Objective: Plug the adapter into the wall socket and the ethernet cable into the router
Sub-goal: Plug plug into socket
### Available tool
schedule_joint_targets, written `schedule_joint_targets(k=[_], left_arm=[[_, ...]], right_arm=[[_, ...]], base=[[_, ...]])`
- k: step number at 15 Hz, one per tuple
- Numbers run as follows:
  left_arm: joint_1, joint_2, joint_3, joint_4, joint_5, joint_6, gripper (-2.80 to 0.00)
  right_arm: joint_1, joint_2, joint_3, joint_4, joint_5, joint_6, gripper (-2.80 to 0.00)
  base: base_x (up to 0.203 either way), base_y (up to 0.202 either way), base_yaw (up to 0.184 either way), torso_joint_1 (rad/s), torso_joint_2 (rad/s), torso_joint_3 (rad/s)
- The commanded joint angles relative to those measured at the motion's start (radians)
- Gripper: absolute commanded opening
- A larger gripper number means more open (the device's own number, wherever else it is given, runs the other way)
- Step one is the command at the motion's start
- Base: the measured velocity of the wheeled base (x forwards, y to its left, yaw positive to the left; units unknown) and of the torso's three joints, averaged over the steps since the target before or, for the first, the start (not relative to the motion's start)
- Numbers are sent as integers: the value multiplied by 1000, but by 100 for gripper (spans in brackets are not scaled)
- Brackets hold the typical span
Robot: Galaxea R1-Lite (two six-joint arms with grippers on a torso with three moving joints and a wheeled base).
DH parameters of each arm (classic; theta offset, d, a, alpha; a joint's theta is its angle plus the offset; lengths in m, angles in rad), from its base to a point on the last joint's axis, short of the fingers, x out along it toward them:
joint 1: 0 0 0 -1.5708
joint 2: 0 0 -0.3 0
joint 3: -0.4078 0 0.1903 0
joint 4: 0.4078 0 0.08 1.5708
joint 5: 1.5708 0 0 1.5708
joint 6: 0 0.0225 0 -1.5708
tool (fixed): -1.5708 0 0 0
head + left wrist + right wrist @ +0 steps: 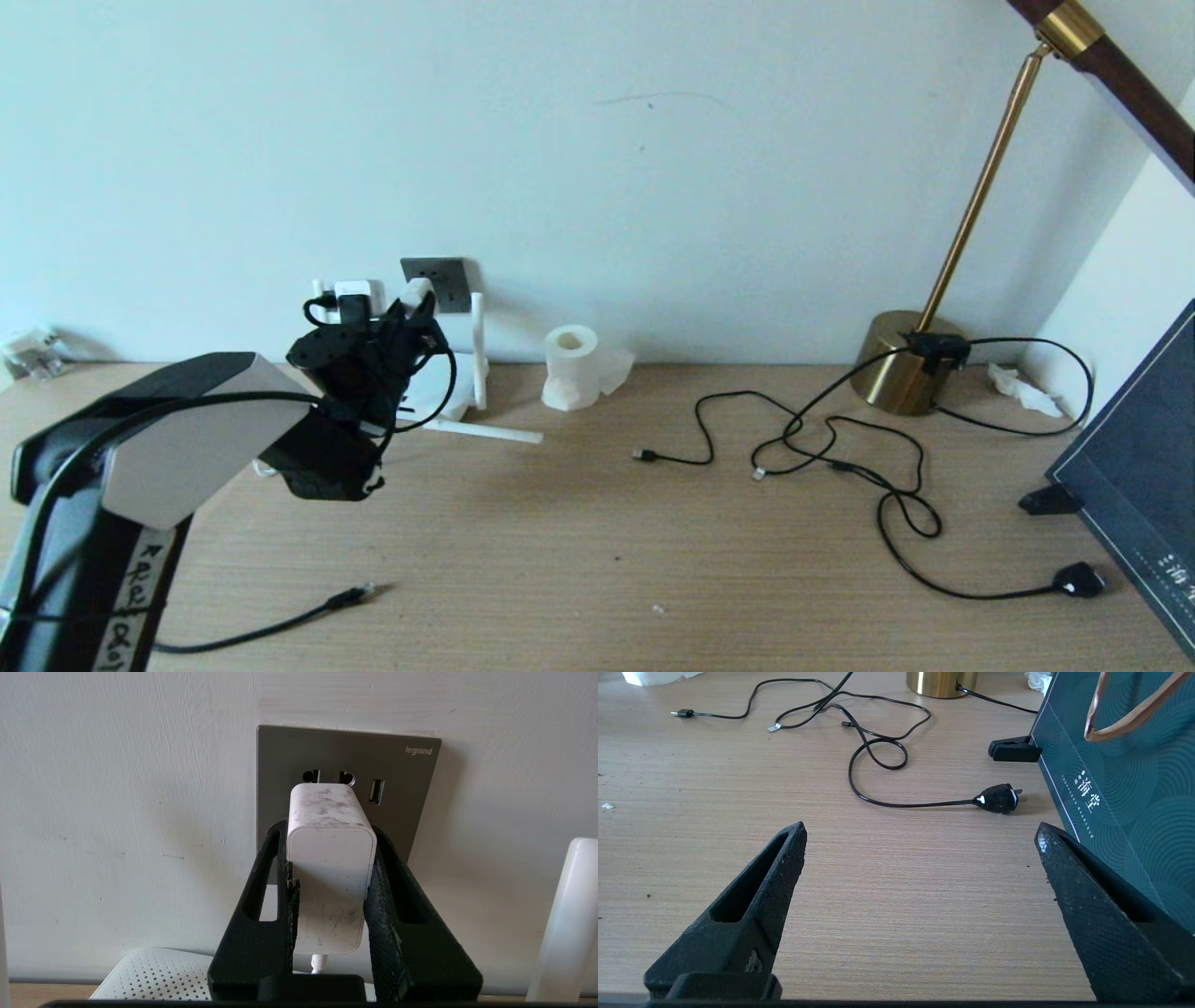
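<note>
With the left hand [331, 858] clamped on the adapter [329, 868] just below the wall socket [411, 807] pin holes, any misalignment could jam the prongs against the plate.

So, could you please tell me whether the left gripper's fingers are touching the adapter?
Touching. The left wrist view shows both black fingers pressed against the sides of the adapter, held up at the wall socket.

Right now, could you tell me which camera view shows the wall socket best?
The left wrist view: the wall socket fills it head-on, pin holes visible, with the adapter gripped by the left gripper before it. The head view shows it small and partly hidden behind the arm; the right wrist view shows none of it.
</note>
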Motion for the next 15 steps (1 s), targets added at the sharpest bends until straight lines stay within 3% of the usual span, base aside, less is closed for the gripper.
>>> schedule_joint_targets(k=[1,15], left_arm=[[-6,-6,-1,-9,-3,0,-280],[-22,-26,6,-9,2,14,-280]], right_arm=[[1,1,0,0,0,0,0],[0,2,0,0,0,0,0]], base=[[0,0,0,0,0,0],[0,0,0,0,0,0]])
